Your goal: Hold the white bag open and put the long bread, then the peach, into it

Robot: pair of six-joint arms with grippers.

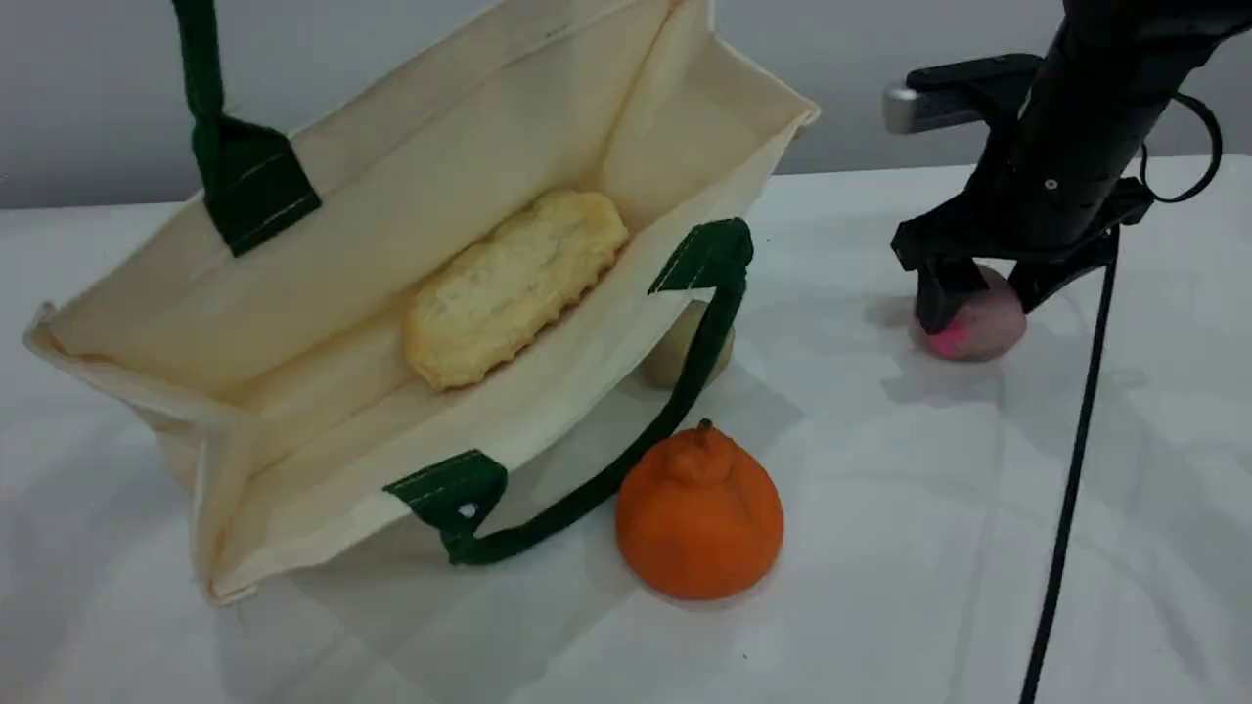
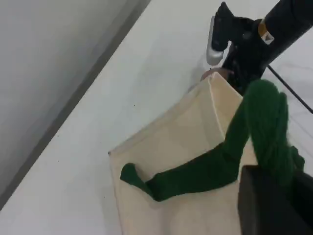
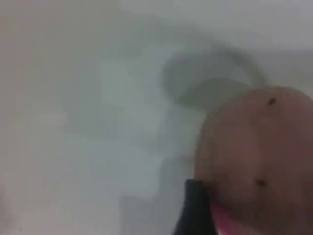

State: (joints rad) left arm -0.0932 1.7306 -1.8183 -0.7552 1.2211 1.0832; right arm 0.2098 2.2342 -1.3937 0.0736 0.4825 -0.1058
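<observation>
Right gripper straddling the peach, bread already bagged

My left gripper (image 2: pixel 274 196) is clamped on the green handle (image 2: pixel 254 132) of the white bag (image 1: pixel 323 244), holding its mouth open on the left of the surface (image 1: pixel 929 548); the long bread (image 1: pixel 514 286) lies inside, its long axis running from near-left to far-right. My right gripper (image 1: pixel 973 293) is down over the peach (image 1: pixel 978 323), far right and well apart from the bag, jaws apart on either side of the fruit, and I cannot tell whether they bear on it yet. The bag's mouth lies to the left of the peach, so I judge the carry must go leftward over the rim, clear of the orange fruit (image 1: pixel 699 518).
</observation>
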